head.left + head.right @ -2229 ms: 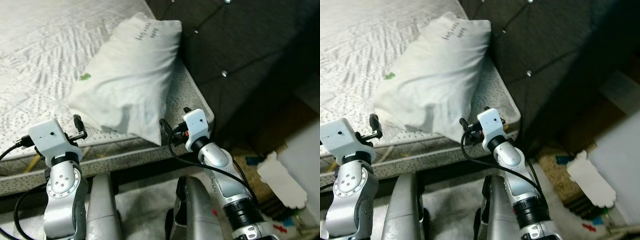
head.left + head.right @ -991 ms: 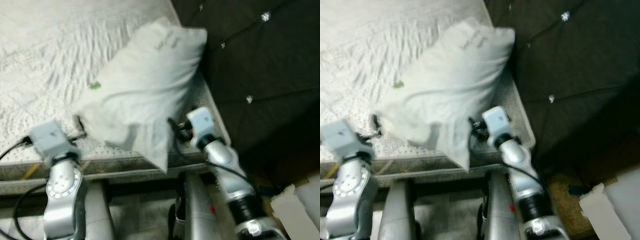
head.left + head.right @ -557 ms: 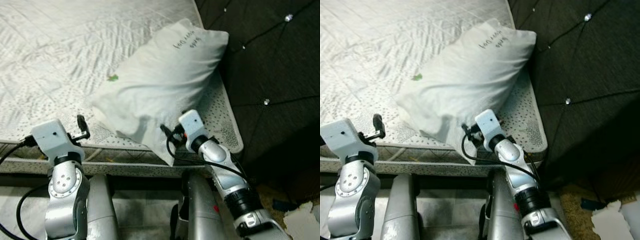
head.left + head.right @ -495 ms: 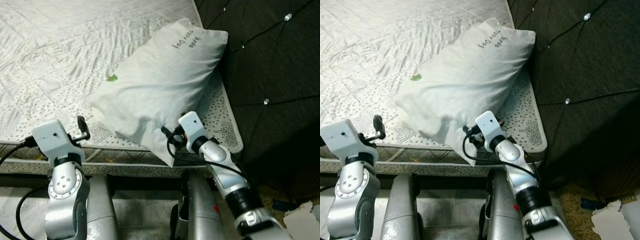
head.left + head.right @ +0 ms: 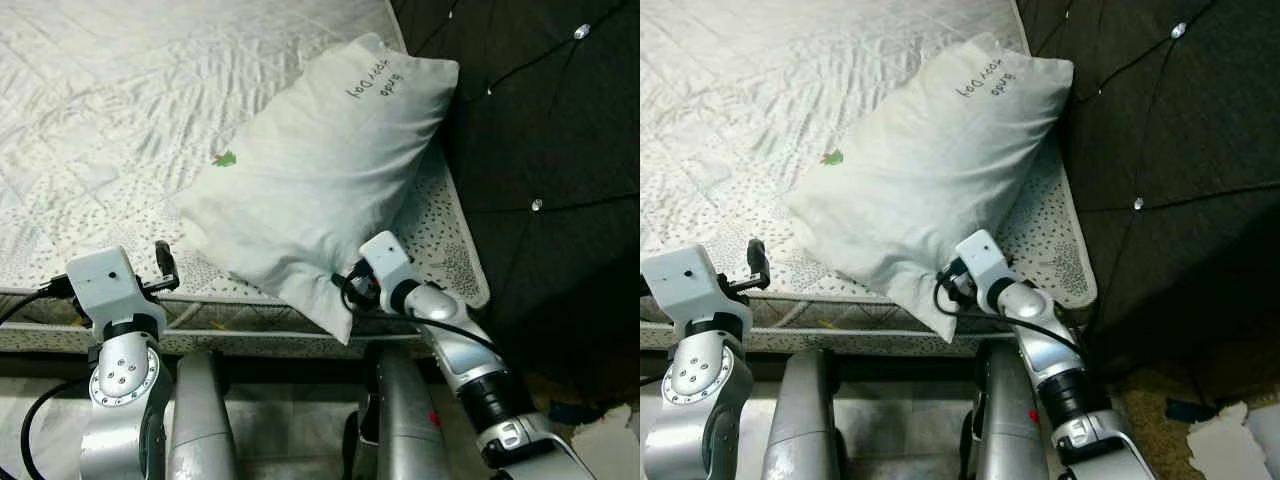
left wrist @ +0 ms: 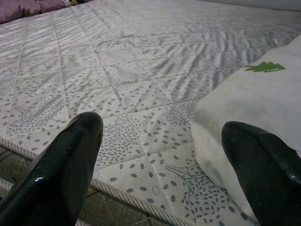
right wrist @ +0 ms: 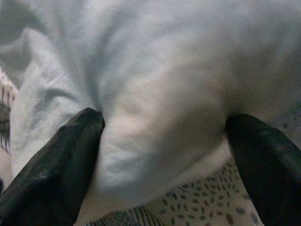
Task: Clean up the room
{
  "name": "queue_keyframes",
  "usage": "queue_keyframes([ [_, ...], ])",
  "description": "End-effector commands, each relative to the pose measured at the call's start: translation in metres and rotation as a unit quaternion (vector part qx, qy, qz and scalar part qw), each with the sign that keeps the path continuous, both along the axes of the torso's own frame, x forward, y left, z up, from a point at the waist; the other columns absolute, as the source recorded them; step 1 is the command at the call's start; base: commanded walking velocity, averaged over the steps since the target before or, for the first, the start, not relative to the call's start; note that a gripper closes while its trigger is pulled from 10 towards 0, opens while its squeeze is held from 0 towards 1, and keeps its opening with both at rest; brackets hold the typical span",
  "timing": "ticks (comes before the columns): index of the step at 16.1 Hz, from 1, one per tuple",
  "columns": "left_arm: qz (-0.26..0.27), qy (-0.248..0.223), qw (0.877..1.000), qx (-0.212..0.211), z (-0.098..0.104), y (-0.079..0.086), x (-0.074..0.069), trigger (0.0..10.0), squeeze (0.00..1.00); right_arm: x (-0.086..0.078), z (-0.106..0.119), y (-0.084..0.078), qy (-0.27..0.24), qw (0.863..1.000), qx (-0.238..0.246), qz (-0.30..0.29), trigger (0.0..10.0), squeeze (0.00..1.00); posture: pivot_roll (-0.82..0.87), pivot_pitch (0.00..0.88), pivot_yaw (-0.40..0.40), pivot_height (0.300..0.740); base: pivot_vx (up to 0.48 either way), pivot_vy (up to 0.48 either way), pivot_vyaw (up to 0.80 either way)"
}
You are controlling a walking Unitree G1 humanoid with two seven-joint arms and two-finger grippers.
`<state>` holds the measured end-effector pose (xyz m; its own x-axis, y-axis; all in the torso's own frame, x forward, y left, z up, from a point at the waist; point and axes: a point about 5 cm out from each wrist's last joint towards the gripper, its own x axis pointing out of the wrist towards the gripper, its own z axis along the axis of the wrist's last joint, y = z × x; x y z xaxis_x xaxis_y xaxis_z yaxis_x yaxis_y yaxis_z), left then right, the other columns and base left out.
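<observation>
Dark handwriting on the pillow (image 5: 330, 170) is too small to read.

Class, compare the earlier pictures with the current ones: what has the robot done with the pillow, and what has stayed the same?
The pillow has stayed at the edge of the mattress, its top end still beside the dark headboard. The right gripper is open at the pillow's lower corner, fingers spread around the fabric. The left gripper stays open by the mattress edge, holding nothing. Much of the shift in view comes from the camera moving.
</observation>
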<state>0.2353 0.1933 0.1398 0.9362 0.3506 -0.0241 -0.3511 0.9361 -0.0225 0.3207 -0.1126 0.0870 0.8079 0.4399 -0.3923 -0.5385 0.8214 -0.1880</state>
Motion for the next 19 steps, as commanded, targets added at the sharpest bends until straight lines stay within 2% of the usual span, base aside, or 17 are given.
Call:
queue_keyframes([
  [1, -0.006, 0.001, 1.0, -0.001, 0.002, -0.001, -0.001, 10.0, 0.0, -0.005, 0.001, -0.016, 0.031, 0.998, 0.02, -0.047, 10.0, 0.0, 0.12, 0.088, -0.056, 0.536, 0.0, 0.0, 0.0],
  [3, -0.012, -0.001, 1.0, -0.005, 0.003, -0.003, 0.0, 10.0, 0.0, -0.019, 0.001, -0.021, 0.065, 0.996, 0.037, -0.05, 10.0, 0.0, 0.11, 0.086, -0.053, 0.536, 0.0, 0.0, 0.0],
  [4, -0.016, 0.0, 1.0, -0.008, 0.002, -0.004, 0.002, 10.0, 0.0, -0.029, -0.002, -0.021, 0.083, 0.995, 0.042, -0.04, 10.0, 0.0, 0.1, 0.085, -0.053, 0.536, 0.0, 0.0, 0.0],
  [5, -0.019, 0.0, 1.0, -0.016, 0.001, -0.006, 0.003, 10.0, 0.0, -0.031, -0.005, -0.018, 0.094, 0.994, 0.049, -0.041, 10.0, 0.0, 0.1, 0.084, -0.052, 0.536, 0.0, 0.0, 0.0],
  [6, -0.026, 0.001, 0.999, -0.025, 0.0, -0.01, 0.006, 10.0, 0.0, -0.031, -0.007, -0.006, 0.119, 0.989, 0.075, -0.038, 10.0, 0.0, 0.1, 0.084, -0.049, 0.536, 0.0, 0.0, 0.0],
  [7, -0.028, 0.0, 0.999, -0.026, 0.001, -0.012, 0.007, 10.0, 0.0, -0.03, -0.007, -0.002, 0.124, 0.988, 0.084, -0.034, 10.0, 0.0, 0.11, 0.084, -0.049, 0.536, 0.0, 0.0, 0.0],
  [10, -0.034, -0.001, 0.999, -0.027, 0.002, -0.01, 0.007, 10.0, 0.0, -0.026, -0.001, 0.028, 0.133, 0.985, 0.107, -0.016, 10.0, 0.0, 0.12, 0.082, -0.05, 0.536, 0.0, 0.0, 0.0],
  [13, -0.029, -0.001, 0.999, -0.026, 0.003, -0.007, 0.007, 10.0, 0.0, -0.016, 0.005, 0.042, 0.125, 0.984, 0.124, -0.025, 10.0, 0.0, 0.13, 0.079, -0.053, 0.536, 0.0, 0.0, 0.0],
  [15, -0.029, -0.001, 0.999, -0.025, 0.003, -0.007, 0.007, 10.0, 0.0, -0.003, 0.011, 0.048, 0.103, 0.984, 0.136, -0.06, 10.0, 0.0, 0.14, 0.078, -0.054, 0.536, 0.0, 0.0, 0.0],
  [16, -0.03, -0.001, 0.999, -0.025, 0.003, -0.008, 0.006, 10.0, 0.0, 0.004, 0.015, 0.05, 0.09, 0.981, 0.15, -0.084, 1.4, 0.0, 0.14, 0.077, -0.053, 0.536, 0.0, 0.0, 0.0],
  [17, -0.029, -0.001, 0.999, -0.026, 0.002, -0.007, 0.005, 10.0, 0.0, 0.013, 0.021, 0.054, 0.077, 0.976, 0.166, -0.116, 0.0, 0.0, 0.14, 0.073, -0.053, 0.536, 0.0, 0.0, 0.0],
  [19, -0.027, 0.002, 0.999, -0.033, -0.001, -0.006, 0.005, 10.0, 0.0, 0.019, 0.026, 0.053, 0.06, 0.972, 0.178, -0.144, 0.0, 0.0, 0.13, 0.067, -0.054, 0.536, 0.0, 0.0, 0.0],
])
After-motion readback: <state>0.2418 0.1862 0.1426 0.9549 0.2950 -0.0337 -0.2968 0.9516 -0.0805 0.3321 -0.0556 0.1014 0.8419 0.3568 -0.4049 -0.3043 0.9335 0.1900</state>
